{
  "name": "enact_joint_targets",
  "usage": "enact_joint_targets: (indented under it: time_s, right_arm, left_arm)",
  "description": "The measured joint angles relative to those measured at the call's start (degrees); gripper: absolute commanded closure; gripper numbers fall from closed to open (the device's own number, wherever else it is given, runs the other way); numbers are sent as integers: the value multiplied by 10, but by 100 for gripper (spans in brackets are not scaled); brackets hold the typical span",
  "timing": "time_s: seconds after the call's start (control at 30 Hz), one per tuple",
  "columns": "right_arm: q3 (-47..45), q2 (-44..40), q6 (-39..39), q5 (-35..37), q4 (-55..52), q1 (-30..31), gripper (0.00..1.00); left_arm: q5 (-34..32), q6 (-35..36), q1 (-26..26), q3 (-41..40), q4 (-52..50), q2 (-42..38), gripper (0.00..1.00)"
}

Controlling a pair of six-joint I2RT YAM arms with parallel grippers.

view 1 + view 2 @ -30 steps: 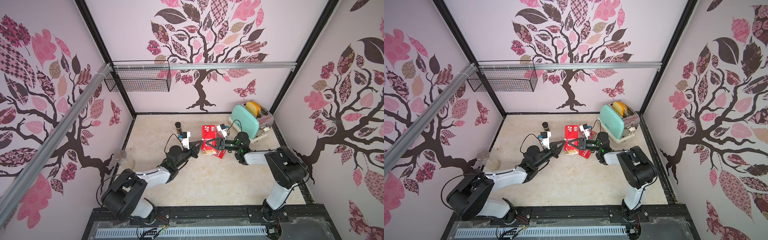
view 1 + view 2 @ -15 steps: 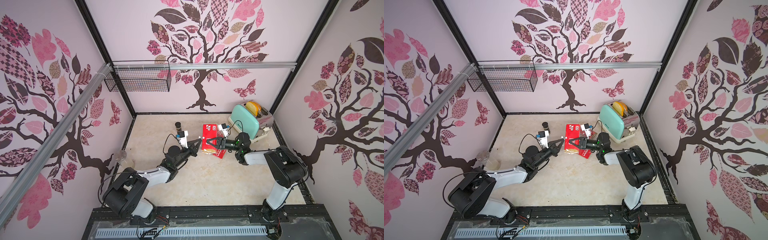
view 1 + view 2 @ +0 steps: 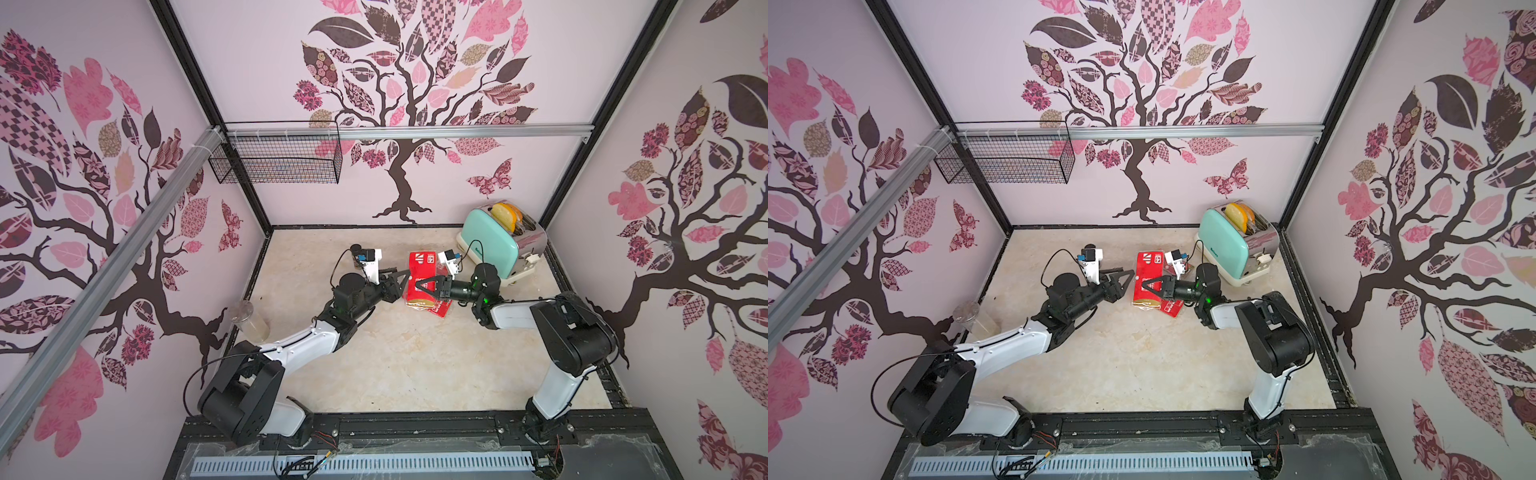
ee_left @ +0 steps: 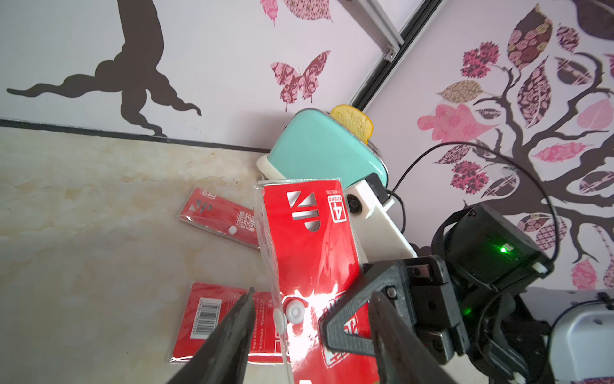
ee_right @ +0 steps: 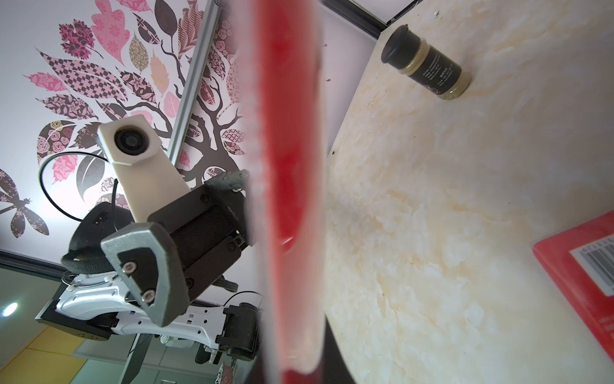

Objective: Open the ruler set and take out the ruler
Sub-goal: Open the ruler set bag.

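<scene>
The ruler set (image 3: pixel 422 270) (image 3: pixel 1148 268) is a red pouch in a clear sleeve, held up off the table. My right gripper (image 3: pixel 417 286) (image 3: pixel 1144 285) (image 4: pixel 327 329) is shut on its lower end, and in the right wrist view the set (image 5: pixel 289 166) is an edge-on red blur. My left gripper (image 3: pixel 404 286) (image 3: pixel 1127 284) (image 4: pixel 314 296) stands open at the pouch's left edge, jaws either side of the white snap (image 4: pixel 294 312), holding nothing. The clear flap (image 4: pixel 278 320) stands slightly off the snap. The ruler is hidden inside the pouch.
Two more red packs (image 4: pixel 216 216) (image 4: pixel 212 319) lie on the table under the held set. A mint toaster (image 3: pixel 494 245) stands at the back right. A dark spice jar (image 5: pixel 425 63) sits behind the left arm. A plastic cup (image 3: pixel 249 318) is by the left wall.
My left gripper, shut at the pouch's edge a second ago, has opened its jaws. The right gripper still holds the ruler set in the same place.
</scene>
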Motion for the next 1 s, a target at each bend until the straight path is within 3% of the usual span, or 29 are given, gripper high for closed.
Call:
enact_joint_targets:
  time_s: [0.37, 0.67, 1.0]
  right_arm:
    - [0, -30, -17, -5, -24, -1, 88]
    - [0, -43, -40, -13, -52, -3, 87]
    - [0, -46, -52, -25, -64, -3, 86]
  left_arm:
    - [8, 9, 0, 31, -66, 50, 48]
    - [0, -8, 0, 31, -43, 58, 71]
    - [47, -7, 1, 31, -47, 58, 82]
